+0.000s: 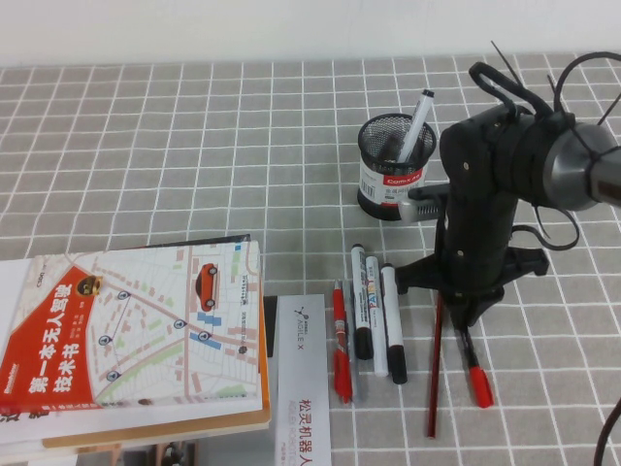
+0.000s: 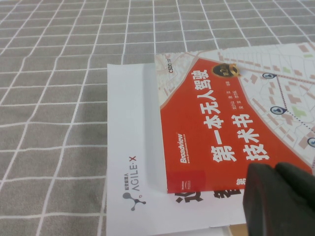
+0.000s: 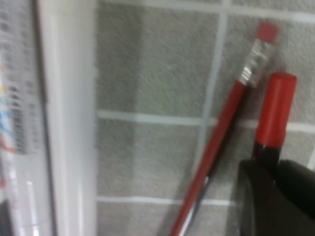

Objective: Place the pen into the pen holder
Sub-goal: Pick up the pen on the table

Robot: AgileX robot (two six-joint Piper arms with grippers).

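Pen (image 1: pixel 473 367) lies flat on the checked cloth (image 1: pixel 194 146), nearer the robot than the pen holder (image 1: pixel 393 165), its long axis running away from the holder with the red cap toward the robot. Right gripper (image 1: pixel 470 313) is down over its far end; finger spacing cannot be told. Dark-red pencil (image 1: pixel 434 374) lies just beside it. Left gripper (image 2: pixel 280 201) hovers over the book (image 2: pixel 231 123), far from the holder; its opening is unclear.

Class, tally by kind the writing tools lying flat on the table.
Markers: 3
Pens: 3
Pencils: 1
Total: 7
Right gripper is low over the red-capped pen; left gripper hangs above the book.
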